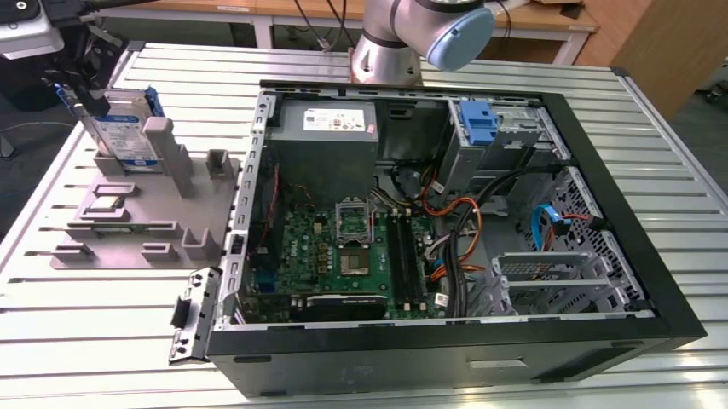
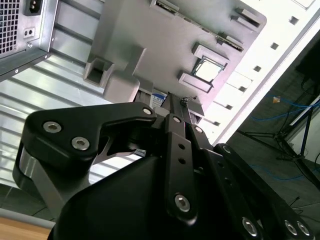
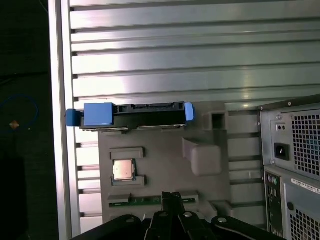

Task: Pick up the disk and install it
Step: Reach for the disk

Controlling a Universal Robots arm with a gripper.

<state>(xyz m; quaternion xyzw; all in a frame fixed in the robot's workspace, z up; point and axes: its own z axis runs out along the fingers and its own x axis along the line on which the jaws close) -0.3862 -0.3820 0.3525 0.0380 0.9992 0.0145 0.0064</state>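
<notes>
Black linkage of the tool (image 3: 172,196) sits closest to the lens in both wrist views. Its two fingers look pressed together at the tip, with nothing between them.

The disk (image 3: 132,114) stands on edge in a slot of a grey holder plate (image 3: 165,165). In the first wrist view it appears edge-on, a dark strip capped at each end by its blue bracket. In the upper left of the exterior view the disk (image 1: 123,132) stands upright and shows its labelled face.

I judge it to be stiff, dense and rather heavy for its size. Its smooth metal faces could slip in a weak pinch, and it is likely sensitive to knocks. The best hold looks to be across the two broad faces, at the free edge that rises above the slot. The plastic bracket would probably flex, and the connector side is best left alone.

The tool is apart from the disk and does not touch it. Its tip hangs over another part of the same plate, just beside a green memory strip (image 3: 150,201), and a square processor chip (image 3: 123,170) lies between tip and disk.

The plate rests on a ribbed metal counter (image 1: 68,341). To its right in the exterior view lies the open computer case (image 1: 455,256), with a blue-fronted drive bay (image 1: 480,123) in its upper right corner and the grey power supply (image 1: 327,123) beside that.
</notes>
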